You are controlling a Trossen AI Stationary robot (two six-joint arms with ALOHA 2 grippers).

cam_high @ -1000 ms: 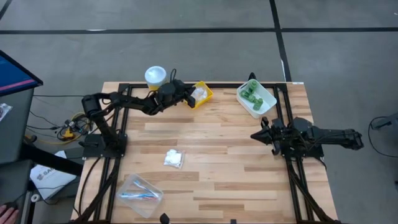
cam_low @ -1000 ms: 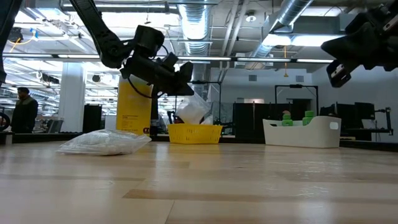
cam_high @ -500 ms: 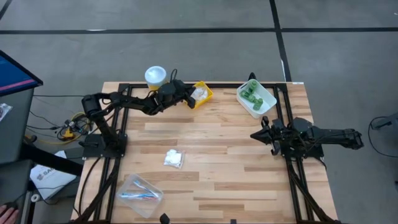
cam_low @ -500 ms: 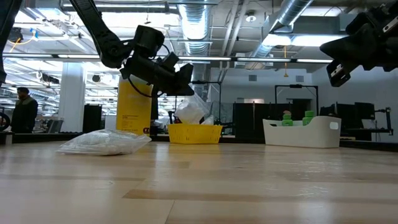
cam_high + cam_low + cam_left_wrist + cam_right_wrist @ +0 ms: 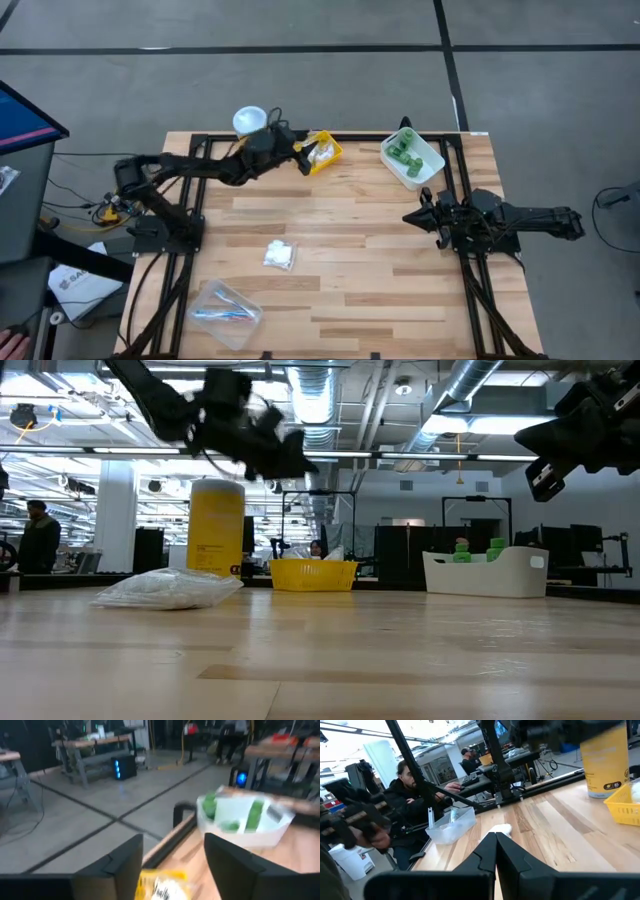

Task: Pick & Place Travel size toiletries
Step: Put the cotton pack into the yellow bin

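Note:
My left gripper (image 5: 300,152) stands open above the left rim of the yellow tray (image 5: 331,153) at the table's far edge, raised well over it in the low view (image 5: 298,463). A clear packet of white contents (image 5: 319,151) lies in that tray, below and between my open fingers in the left wrist view (image 5: 161,889). Tiny green bottles (image 5: 403,152) sit in a white tub (image 5: 428,166) at the far right. Another clear packet (image 5: 279,254) lies on the table's middle. My right gripper (image 5: 408,216) hangs shut over the right side, holding nothing.
A tall yellow jar with a white lid (image 5: 250,121) stands just left of the yellow tray. A clear tub with toothbrushes (image 5: 225,313) lies near the front left. People sit beyond the table (image 5: 412,795). Bare wood stretches between the two arms.
My left gripper has opened and let go of the packet, which has dropped from hanging over the yellow tray to lying in it. The gripper has then risen and drawn back a little toward the table's left and far edge.

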